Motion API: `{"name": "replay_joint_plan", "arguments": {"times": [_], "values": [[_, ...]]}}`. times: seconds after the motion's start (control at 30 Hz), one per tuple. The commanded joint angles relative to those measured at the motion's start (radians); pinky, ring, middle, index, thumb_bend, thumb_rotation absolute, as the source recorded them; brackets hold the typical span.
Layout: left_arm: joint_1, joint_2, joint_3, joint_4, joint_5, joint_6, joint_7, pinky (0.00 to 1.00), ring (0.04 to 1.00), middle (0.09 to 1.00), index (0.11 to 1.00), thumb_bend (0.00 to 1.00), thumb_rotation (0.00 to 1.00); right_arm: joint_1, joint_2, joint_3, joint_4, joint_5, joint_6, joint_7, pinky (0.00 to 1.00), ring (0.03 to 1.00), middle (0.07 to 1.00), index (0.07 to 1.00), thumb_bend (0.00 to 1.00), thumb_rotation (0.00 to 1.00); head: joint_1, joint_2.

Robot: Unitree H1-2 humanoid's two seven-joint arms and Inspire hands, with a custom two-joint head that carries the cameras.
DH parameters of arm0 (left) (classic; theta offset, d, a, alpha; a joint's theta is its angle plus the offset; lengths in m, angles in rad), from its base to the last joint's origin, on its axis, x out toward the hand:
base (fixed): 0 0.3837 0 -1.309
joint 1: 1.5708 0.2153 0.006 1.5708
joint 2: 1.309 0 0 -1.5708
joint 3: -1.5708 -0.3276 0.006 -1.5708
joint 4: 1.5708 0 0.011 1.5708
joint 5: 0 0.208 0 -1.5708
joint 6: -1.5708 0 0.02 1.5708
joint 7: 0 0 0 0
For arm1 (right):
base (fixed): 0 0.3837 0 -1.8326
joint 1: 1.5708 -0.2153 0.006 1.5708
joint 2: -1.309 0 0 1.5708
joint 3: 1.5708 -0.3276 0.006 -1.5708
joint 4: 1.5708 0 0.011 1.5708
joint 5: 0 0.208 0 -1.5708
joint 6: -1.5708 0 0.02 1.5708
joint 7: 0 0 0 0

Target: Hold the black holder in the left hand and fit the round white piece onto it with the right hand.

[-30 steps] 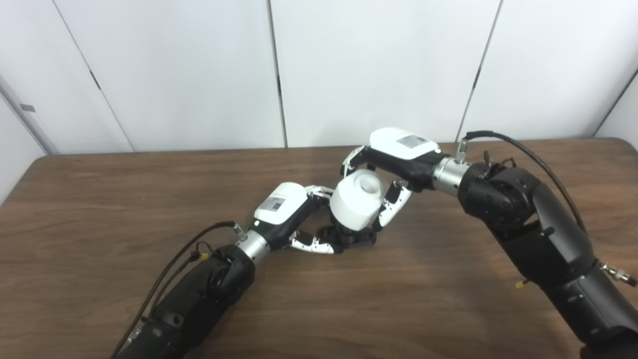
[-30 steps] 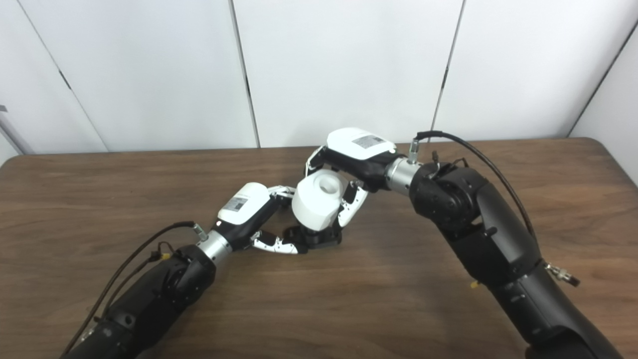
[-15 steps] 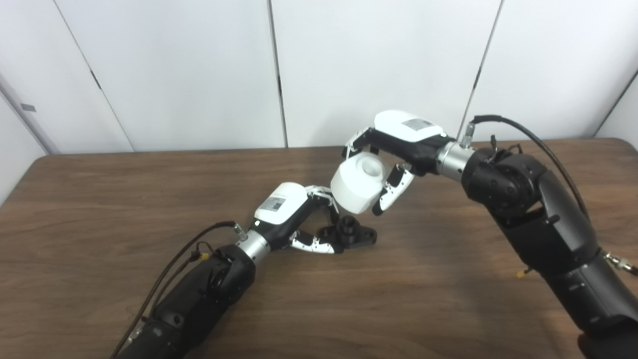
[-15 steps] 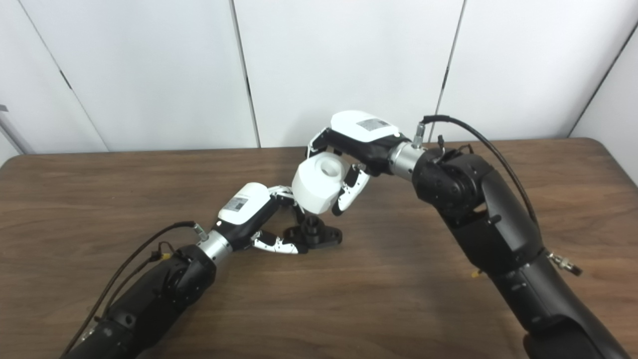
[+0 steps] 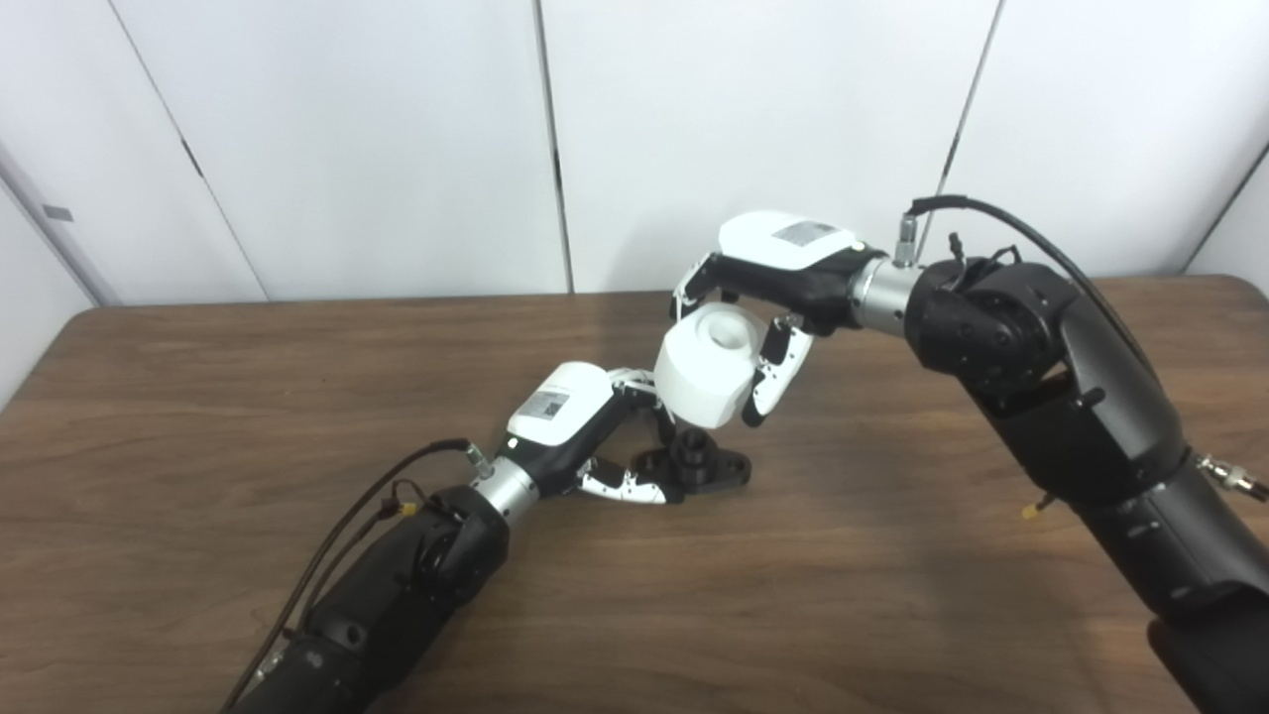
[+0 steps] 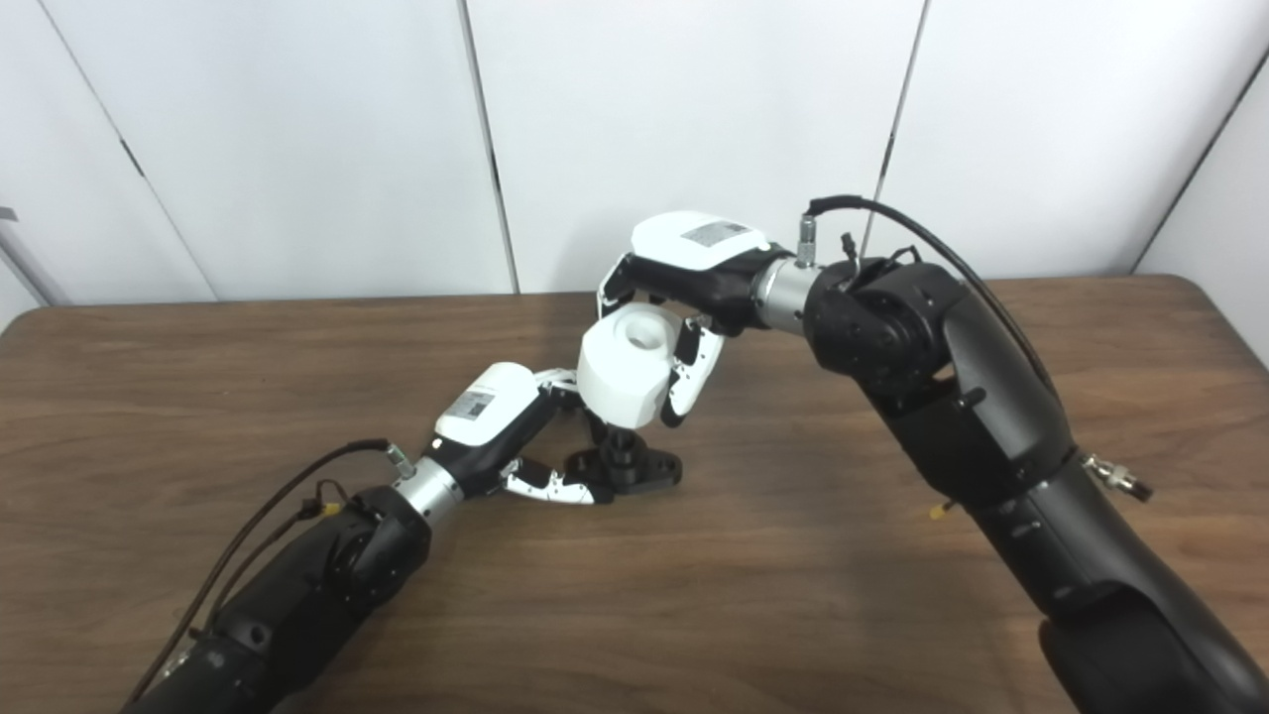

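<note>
Left hand [image 5: 585, 426]: low at the frame's centre, fingers wrapped around the left end of the black holder [image 5: 699, 464] and pinning it to the table [image 5: 198, 397].
Black holder: lies flat on the wood just below centre, its short round post pointing up and uncovered.
Right hand [image 5: 783, 288]: upper centre of the frame, fingers and thumb closed around the round white piece [image 5: 706, 364].
Round white piece: held in the air just above the post and slightly tilted, its hollow top facing up; a visible gap separates it from the holder.
Done: holder secured, white piece picked up and brought over the post.
Left: judging by the gap, level the piece, centre it on the post, lower it and press it home.
</note>
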Motion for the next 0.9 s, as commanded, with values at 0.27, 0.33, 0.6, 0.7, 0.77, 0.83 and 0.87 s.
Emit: {"name": "replay_joint_plan", "arguments": {"times": [0.27, 0.33, 0.6, 0.7, 0.77, 0.83, 0.87], "values": [[0.067, 0.031, -0.024, 0.07, 0.034, 0.068, -0.1, 0.65, 0.79, 0.79, 0.478, 0.52, 0.07, -0.062, -0.013, 0.013, 0.004, -0.01, -0.044, 0.001, 0.65, 0.776, 0.768, 0.483, 0.52, 0.14, 0.005, 0.001], [0.068, 0.031, -0.025, 0.068, 0.037, 0.07, -0.098, 0.64, 0.787, 0.788, 0.478, 0.52, 0.07, -0.059, -0.01, 0.012, 0.014, -0.01, -0.049, -0.004, 0.65, 0.778, 0.769, 0.483, 0.52, 0.13, 0.005, 0.001], [0.074, 0.029, -0.019, 0.056, 0.029, 0.08, -0.107, 0.64, 0.786, 0.788, 0.478, 0.52, 0.07, -0.043, 0.005, 0.017, 0.044, -0.017, -0.068, -0.028, 0.64, 0.763, 0.754, 0.482, 0.52, 0.13, 0.009, 0.004], [0.078, 0.028, -0.018, 0.051, 0.029, 0.078, -0.106, 0.64, 0.785, 0.787, 0.478, 0.52, 0.07, -0.034, 0.011, 0.018, 0.049, -0.019, -0.068, -0.035, 0.66, 0.758, 0.747, 0.482, 0.52, 0.14, 0.011, 0.006], [0.078, 0.028, -0.018, 0.051, 0.031, 0.078, -0.105, 0.64, 0.784, 0.787, 0.478, 0.52, 0.07, -0.029, 0.016, 0.019, 0.049, -0.019, -0.059, -0.032, 0.68, 0.763, 0.747, 0.482, 0.52, 0.14, 0.012, 0.007], [0.077, 0.028, -0.019, 0.052, 0.032, 0.081, -0.108, 0.64, 0.785, 0.788, 0.478, 0.52, 0.07, -0.028, 0.02, 0.02, 0.054, -0.021, -0.056, -0.032, 0.7, 0.771, 0.751, 0.482, 0.52, 0.14, 0.012, 0.007], [0.079, 0.027, -0.018, 0.049, 0.032, 0.083, -0.109, 0.64, 0.786, 0.788, 0.478, 0.52, 0.07, -0.028, 0.021, 0.019, 0.054, -0.021, -0.054, -0.032, 0.71, 0.773, 0.751, 0.483, 0.52, 0.14, 0.013, 0.009]]}}
